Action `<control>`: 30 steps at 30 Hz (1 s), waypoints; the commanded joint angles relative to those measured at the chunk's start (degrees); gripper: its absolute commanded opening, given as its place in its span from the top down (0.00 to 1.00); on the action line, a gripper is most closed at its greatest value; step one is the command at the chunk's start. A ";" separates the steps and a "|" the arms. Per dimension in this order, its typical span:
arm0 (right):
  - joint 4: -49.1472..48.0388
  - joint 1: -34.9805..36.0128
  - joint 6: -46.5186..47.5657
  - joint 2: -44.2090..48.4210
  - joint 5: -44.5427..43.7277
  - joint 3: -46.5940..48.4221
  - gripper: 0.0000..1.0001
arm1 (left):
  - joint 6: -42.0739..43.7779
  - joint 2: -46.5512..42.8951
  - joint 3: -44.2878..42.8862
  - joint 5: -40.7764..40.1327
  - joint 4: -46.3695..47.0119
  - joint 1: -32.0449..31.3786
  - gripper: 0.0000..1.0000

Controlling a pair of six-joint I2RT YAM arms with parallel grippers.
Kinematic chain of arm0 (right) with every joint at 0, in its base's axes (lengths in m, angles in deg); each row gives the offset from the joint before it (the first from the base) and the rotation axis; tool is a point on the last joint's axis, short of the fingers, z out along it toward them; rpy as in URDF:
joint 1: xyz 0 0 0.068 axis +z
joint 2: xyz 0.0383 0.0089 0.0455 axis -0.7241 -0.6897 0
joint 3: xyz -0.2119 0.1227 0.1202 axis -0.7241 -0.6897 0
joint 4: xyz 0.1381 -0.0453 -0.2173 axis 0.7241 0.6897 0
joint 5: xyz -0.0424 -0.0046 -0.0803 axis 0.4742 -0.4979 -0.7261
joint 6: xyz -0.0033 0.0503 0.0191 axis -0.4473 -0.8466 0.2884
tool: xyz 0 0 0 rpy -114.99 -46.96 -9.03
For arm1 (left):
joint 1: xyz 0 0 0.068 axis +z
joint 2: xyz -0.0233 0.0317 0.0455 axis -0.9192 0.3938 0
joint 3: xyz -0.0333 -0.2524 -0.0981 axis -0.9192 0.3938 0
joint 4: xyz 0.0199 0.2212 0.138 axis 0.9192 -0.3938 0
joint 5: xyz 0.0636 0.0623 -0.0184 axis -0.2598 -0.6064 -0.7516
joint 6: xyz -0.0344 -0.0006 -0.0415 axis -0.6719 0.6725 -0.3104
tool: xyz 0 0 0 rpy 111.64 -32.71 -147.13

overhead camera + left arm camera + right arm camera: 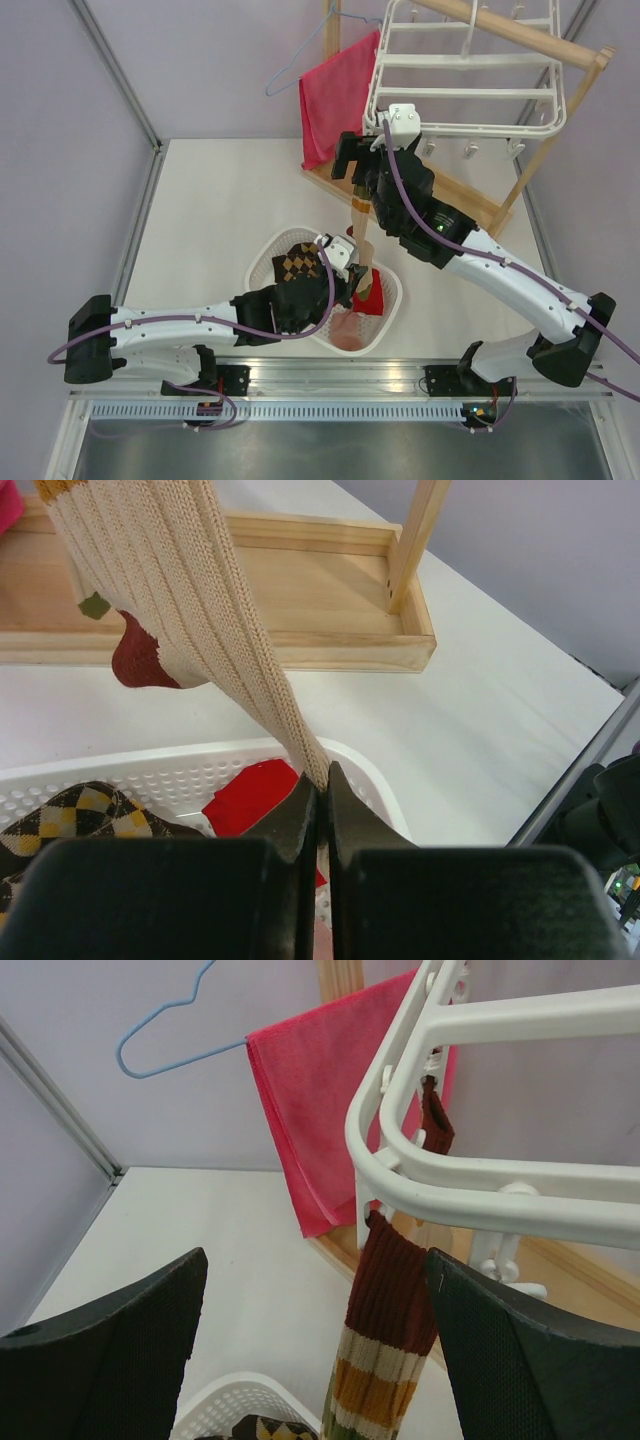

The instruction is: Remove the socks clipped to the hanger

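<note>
two arms meet on one striped sock (390, 1310), which hangs by its dark red cuff from a clip on the white hanger (480, 1190) and runs down toward the white basket (385, 320) on the table. from the right wrist we see the right gripper (312, 1260) spread wide, a finger on either side of the sock just below the frame; whether either finger touches the knit we cannot tell. that view alone shows the clip end, and a dark red-brown cuff (435, 1125) clipped further back along the frame. from the left wrist we see what the others hide: the left gripper (320, 780) pressed together on the cream lower end of the sock, just above the basket rim, the knit drawn taut and slanting. beneath it an argyle sock (90, 810) and a red sock (255, 795) lie in the basket. only the overhead view takes in both arms at once and a pale pink sock (348, 335) at the basket's near end. beside the hanger, a red-pink towel (335, 95) hangs with a blue wire hanger (290, 75) at the wooden stand (470, 200).
</note>
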 commanded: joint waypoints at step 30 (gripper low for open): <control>-12.48 -2.15 7.40 -3.46 -11.39 0.84 0.07 | 1.98 -4.09 -0.43 0.50 -0.47 -0.46 0.98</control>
